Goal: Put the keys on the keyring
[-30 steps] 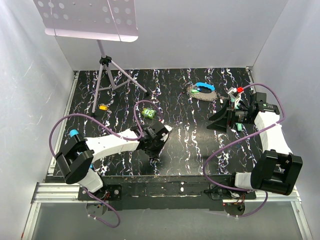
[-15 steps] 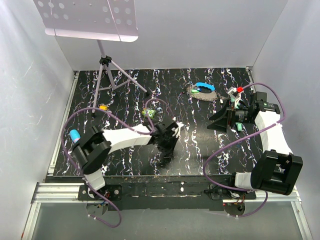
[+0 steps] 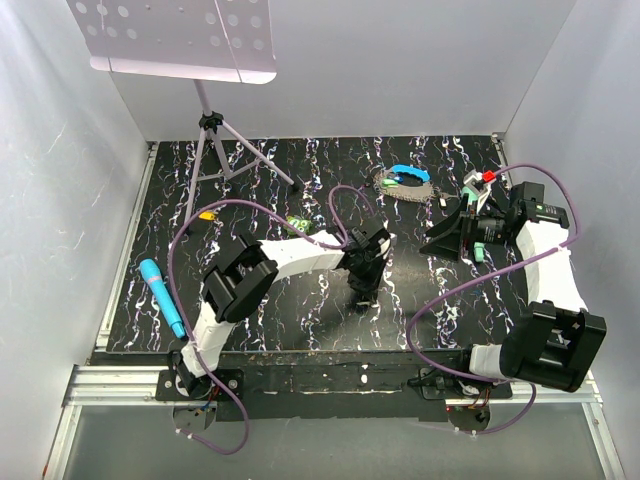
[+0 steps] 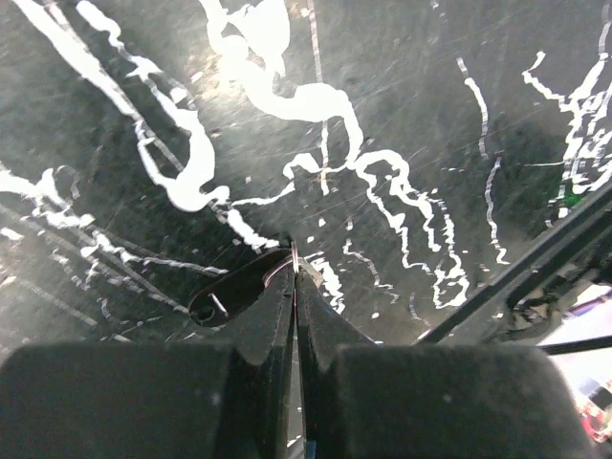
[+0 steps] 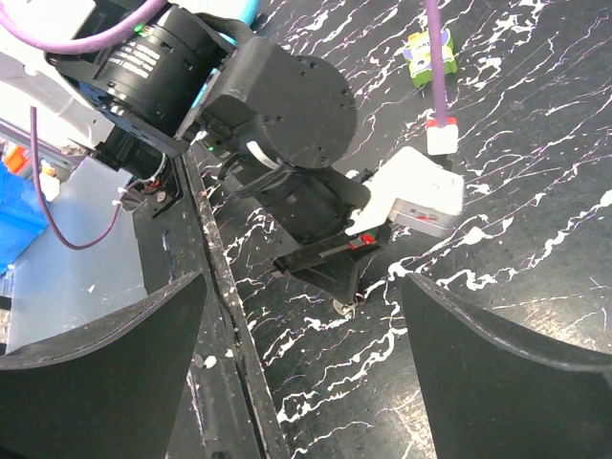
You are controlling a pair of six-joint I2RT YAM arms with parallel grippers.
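Black, white-veined desk (image 3: 420, 300), white walls around. Keyring (image 3: 403, 180) lies upper centre-right, near the spread right pincer (image 3: 440, 232). Left pincer (image 3: 362, 299), at centre, is pressed together. Both wrist views show its tips meeting.

Two claws are in view, one left claw (image 3: 362, 297) and one right claw (image 3: 436, 238). Just beyond the right claw lies one keyring (image 3: 412, 189) carrying one blue clip (image 3: 405, 172). Beyond the left claw and to its left sit one green lumpy object (image 3: 298, 222) and one orange-yellow piece (image 3: 207, 213), with one teal marker (image 3: 160, 297) and one tripod stand (image 3: 213, 140) farther left; the keys are too small to count here.
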